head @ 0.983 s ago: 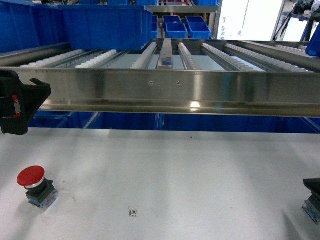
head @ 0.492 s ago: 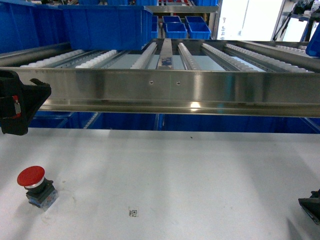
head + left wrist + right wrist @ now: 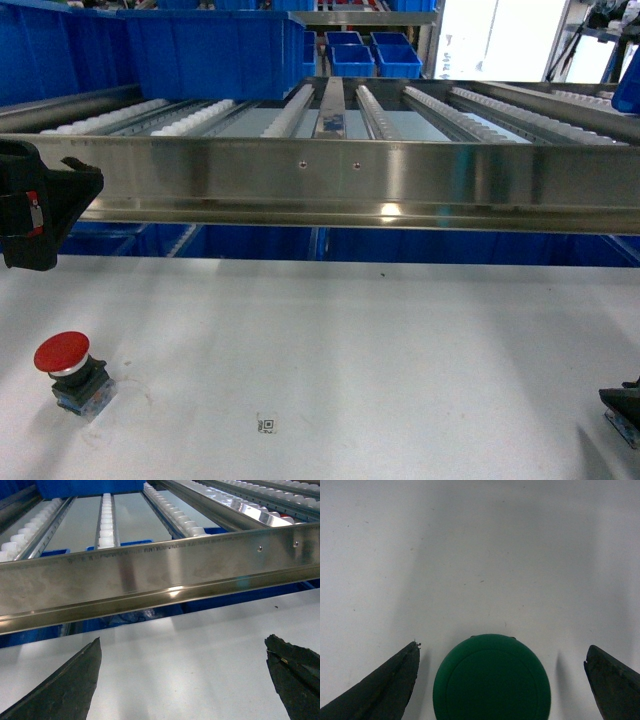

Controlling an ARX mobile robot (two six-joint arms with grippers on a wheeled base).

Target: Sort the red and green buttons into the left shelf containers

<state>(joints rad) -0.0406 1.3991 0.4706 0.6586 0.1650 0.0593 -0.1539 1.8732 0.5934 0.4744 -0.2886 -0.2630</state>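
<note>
Green button [image 3: 491, 677] directly beneath right gripper [image 3: 502, 680], cap centred between wide-spread fingers [image 3: 385, 685], no contact; round cap, no long axis to match. Right arm points straight down over desk [image 3: 350, 350] at head view's right edge. Red button [image 3: 68, 370] stands upright, front-left of desk. Left gripper [image 3: 182, 680] hovers above it, fingers wide, nothing held. Beyond roller shelf [image 3: 330, 180], big blue bins [image 3: 200, 50] far left.

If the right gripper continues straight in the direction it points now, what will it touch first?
Most likely the green button. The right gripper looks straight down at the white table, open, its fingers on either side of the cap. How far above it is unclear.
</note>
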